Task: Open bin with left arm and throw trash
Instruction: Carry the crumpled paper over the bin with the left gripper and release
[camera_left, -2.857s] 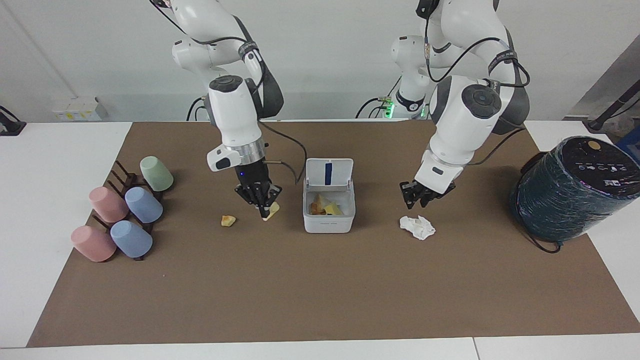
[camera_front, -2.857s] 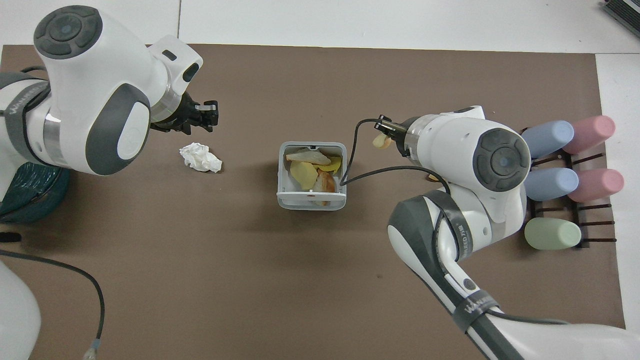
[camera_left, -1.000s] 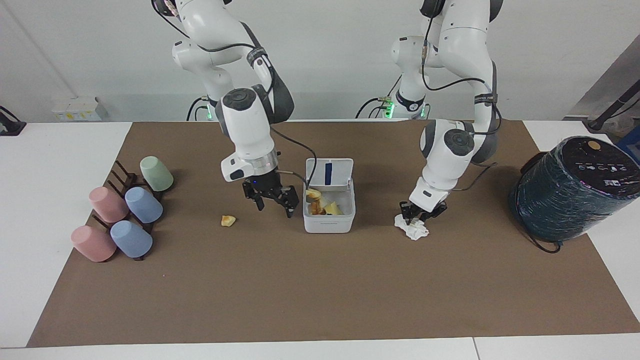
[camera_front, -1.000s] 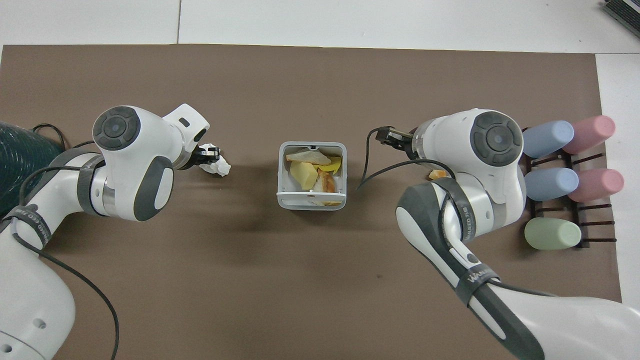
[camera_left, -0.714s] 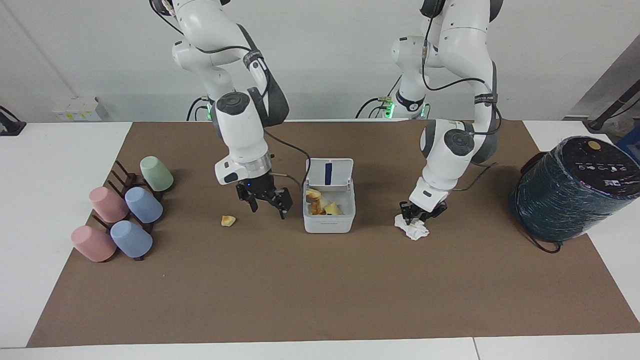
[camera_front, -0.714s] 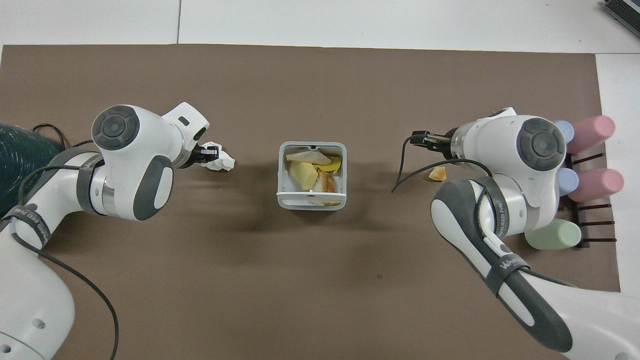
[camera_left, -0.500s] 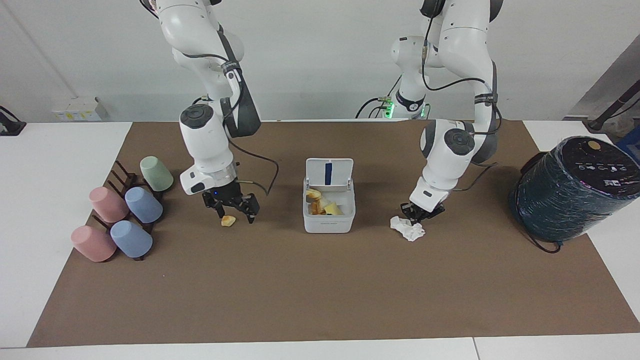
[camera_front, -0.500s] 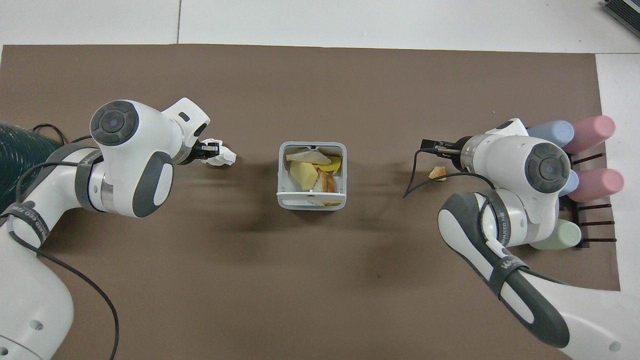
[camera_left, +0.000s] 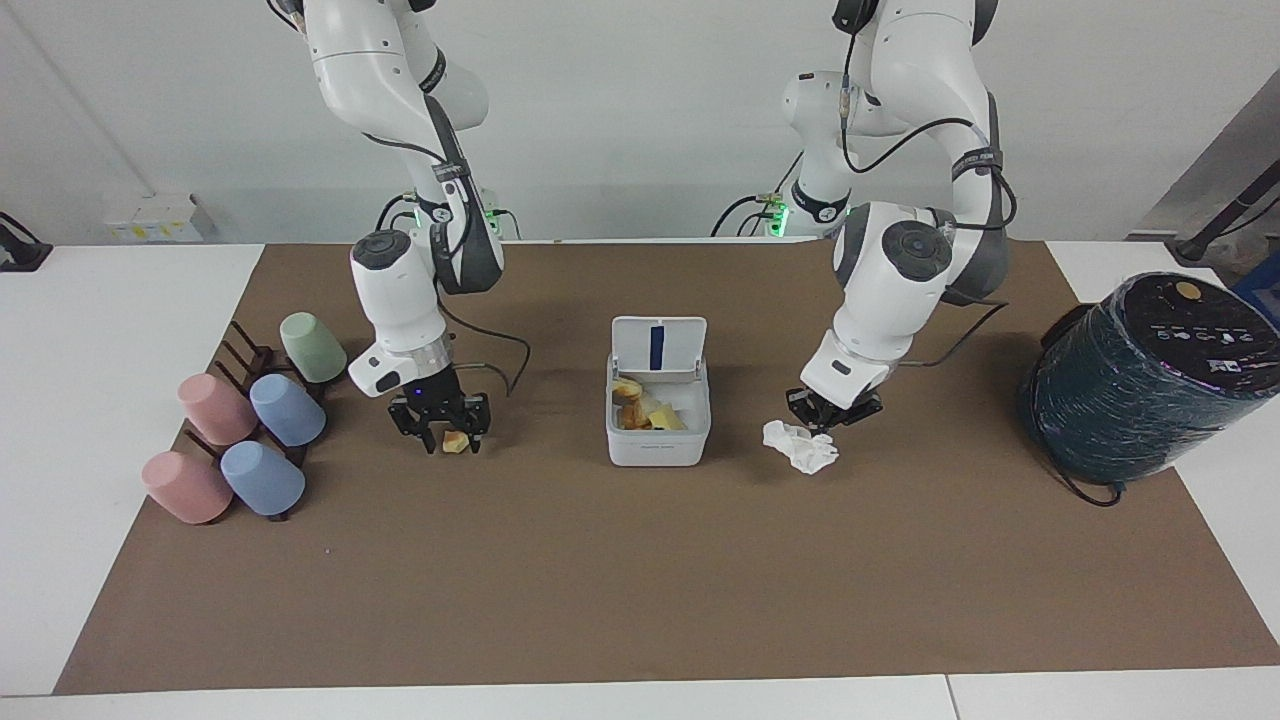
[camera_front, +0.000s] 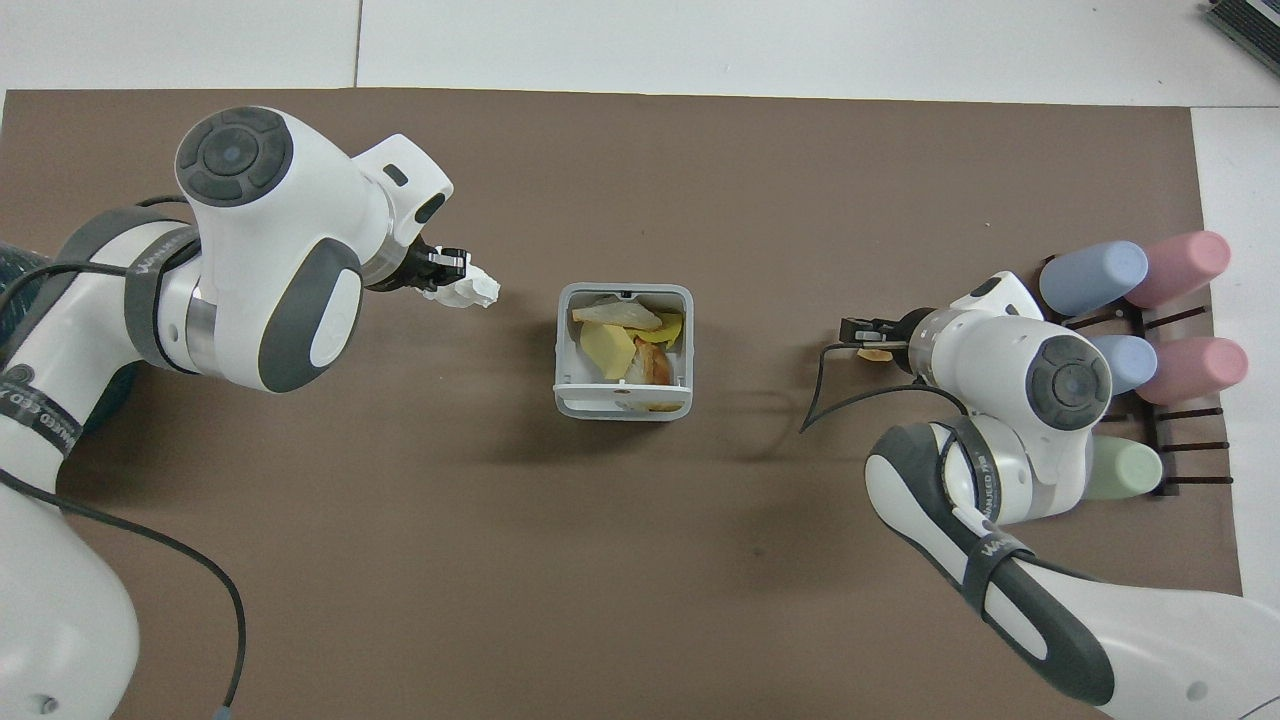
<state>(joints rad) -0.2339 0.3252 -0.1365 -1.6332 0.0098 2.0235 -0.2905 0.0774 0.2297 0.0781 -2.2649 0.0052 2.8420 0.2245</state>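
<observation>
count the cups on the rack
5: two pink, two blue, one green, all on the dark rack at the right arm's end.

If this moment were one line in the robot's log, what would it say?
bin: lid open, scraps inside | left gripper: holds tissue, beside bin | right gripper: open, astride scrap on mat

Left gripper (camera_left: 826, 411) clamped and raised, right gripper (camera_left: 441, 424) spread low.
</observation>
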